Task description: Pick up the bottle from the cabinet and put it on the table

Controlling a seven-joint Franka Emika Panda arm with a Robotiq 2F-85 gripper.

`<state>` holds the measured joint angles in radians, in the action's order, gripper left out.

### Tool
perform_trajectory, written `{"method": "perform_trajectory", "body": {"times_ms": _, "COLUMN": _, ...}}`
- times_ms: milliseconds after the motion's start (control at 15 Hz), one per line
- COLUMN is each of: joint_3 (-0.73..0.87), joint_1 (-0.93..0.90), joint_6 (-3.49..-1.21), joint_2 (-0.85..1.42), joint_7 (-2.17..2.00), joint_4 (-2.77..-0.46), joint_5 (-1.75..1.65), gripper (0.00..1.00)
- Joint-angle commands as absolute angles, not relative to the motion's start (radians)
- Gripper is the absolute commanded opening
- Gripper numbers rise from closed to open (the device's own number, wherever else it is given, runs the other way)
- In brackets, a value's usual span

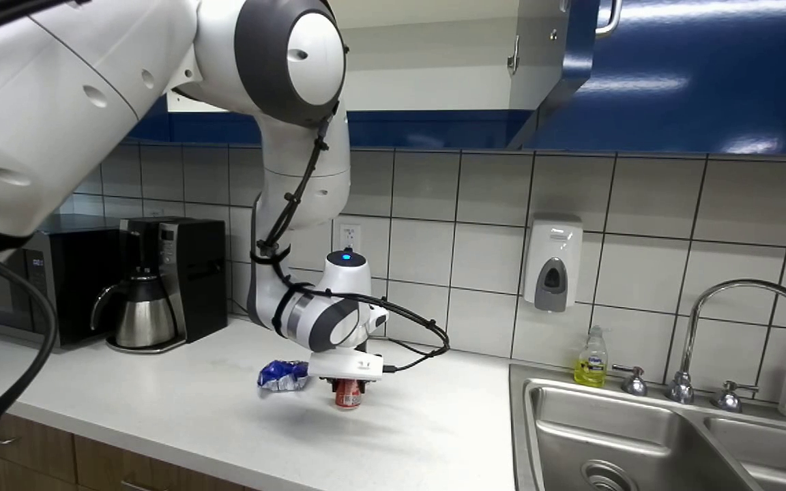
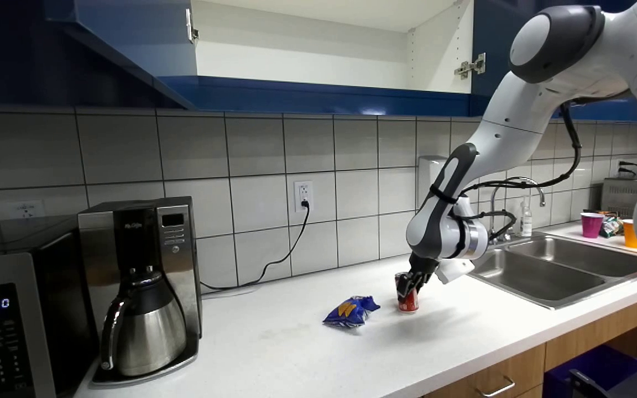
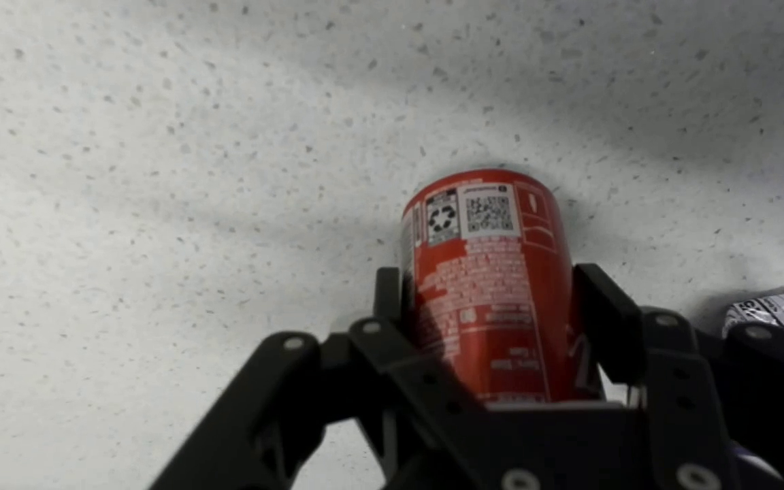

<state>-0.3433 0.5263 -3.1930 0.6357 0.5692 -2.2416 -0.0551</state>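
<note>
The white countertop (image 2: 269, 354) carries a red can (image 3: 494, 292), blue packet (image 2: 350, 313), coffee maker (image 1: 196, 283) and microwave (image 2: 34, 315).

A kitchen: 2-basin sink (image 1: 604, 423), coffee maker (image 2: 180, 260), microwave (image 2: 36, 309) and blue wall cabinet (image 2: 318, 95) above a white countertop (image 2: 274, 348).

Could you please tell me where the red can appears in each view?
In an exterior view: the red can, lower half, slightly left of centre.
In an exterior view: the red can, lower half, right of centre.
In the wrist view: the red can, just right of centre.
Shared landmark: the blue wrapper, left of the red can in both exterior views; what seems its silvery edge shows at the wrist view's right.
</note>
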Motion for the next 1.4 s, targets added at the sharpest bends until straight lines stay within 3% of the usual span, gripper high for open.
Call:
{"method": "perform_trajectory", "body": {"times_ms": 0, "joint_3": -0.372, "joint_1": 0.572, "joint_6": -3.191, "joint_2": 0.63, "joint_7": 0.506, "joint_4": -2.252, "joint_5": -0.129, "gripper": 0.95}}
{"method": "perform_trajectory", "body": {"times_ms": 133, "joint_3": -0.383, "joint_1": 0.591, "joint_6": -3.175, "joint_2": 0.606, "joint_7": 0.485, "joint_4": -2.266, "joint_5": -0.148, "gripper": 1.0}}
{"method": "perform_trajectory", "body": {"times_ms": 1333, "joint_3": -0.527, "joint_1": 0.729, "joint_6": -2.941, "joint_2": 0.4, "joint_7": 0.528, "joint_4": -2.335, "joint_5": -0.046, "gripper": 1.0}}
